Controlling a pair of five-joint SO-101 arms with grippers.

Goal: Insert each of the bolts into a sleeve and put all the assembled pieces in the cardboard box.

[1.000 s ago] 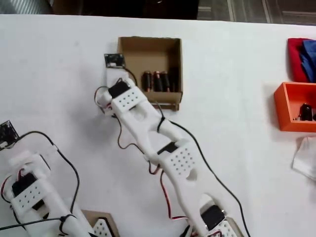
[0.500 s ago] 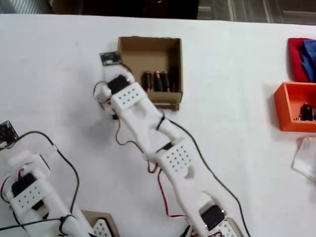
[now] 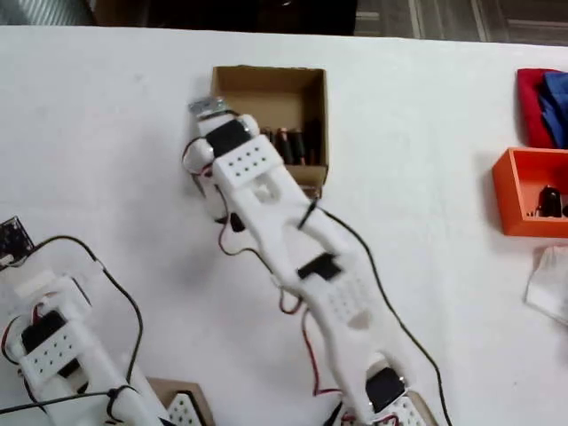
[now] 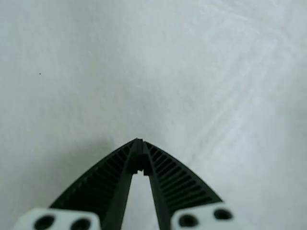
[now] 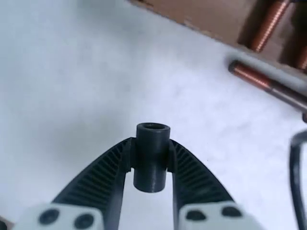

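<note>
The fingers of the right gripper (image 5: 151, 146) clamp the black sleeve (image 5: 151, 165) upright just beside the cardboard box (image 3: 266, 99). It looks light, stiff and smooth, so a mid-length side grip that leaves the bore free suits it. The fingers of the left gripper (image 4: 138, 143) meet empty over the bench, well apart from the box.

Bright even light; soft shadow under left end effector (image 4: 138, 144) on table (image 4: 201, 67).

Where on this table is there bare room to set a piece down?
Bare: the table left of the cardboard box, beyond the left arm. Also between the box and the orange bin. Crowded at the box's near-left corner, where the right end effector holds a sleeve.
</note>
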